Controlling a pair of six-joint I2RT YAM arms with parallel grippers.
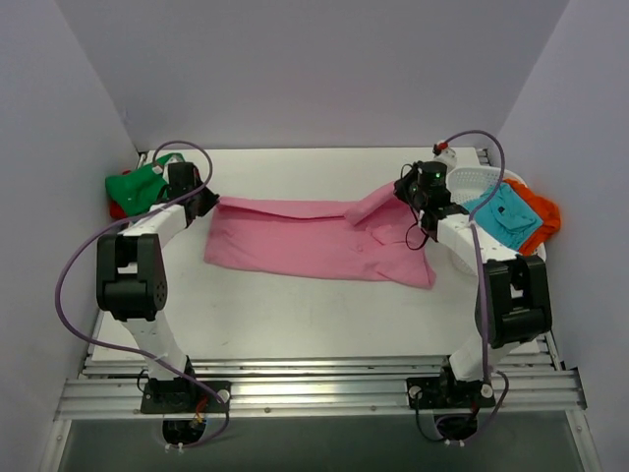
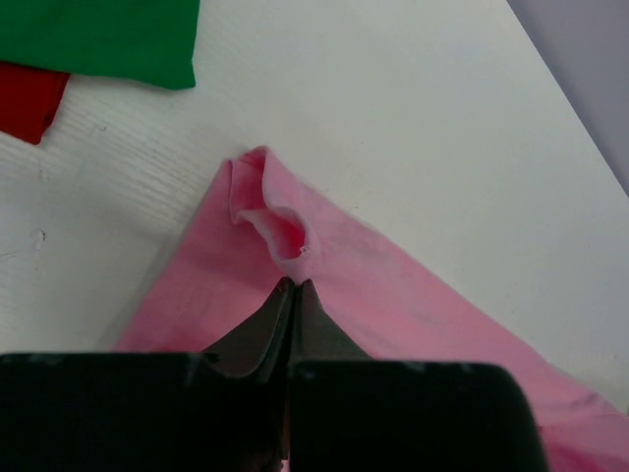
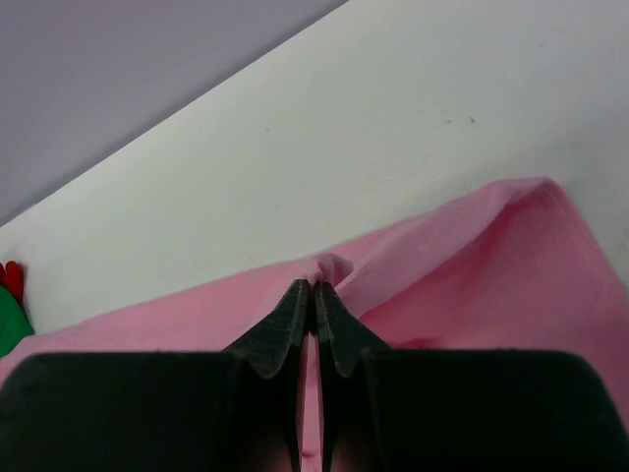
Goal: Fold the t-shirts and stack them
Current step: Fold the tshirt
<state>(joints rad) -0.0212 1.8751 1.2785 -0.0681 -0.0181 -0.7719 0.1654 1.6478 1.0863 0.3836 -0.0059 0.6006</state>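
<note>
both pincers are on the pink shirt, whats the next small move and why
Probably lift both pinched points together and draw the far edge toward the near edge. The left pincer and right pincer are each shut on the far edge of the pink shirt, which lies wide across the table, not yet folded small.

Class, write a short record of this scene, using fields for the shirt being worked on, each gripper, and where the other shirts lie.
Shirt in work: pink shirt, spread left to right across the table
Left gripper: shut on the pink shirt's left corner
Right gripper: shut on a pinch of the pink shirt near its right end
Far left: green shirt, with a red shirt showing at its edge
Right side: teal shirt and orange shirt, at the white basket
</note>
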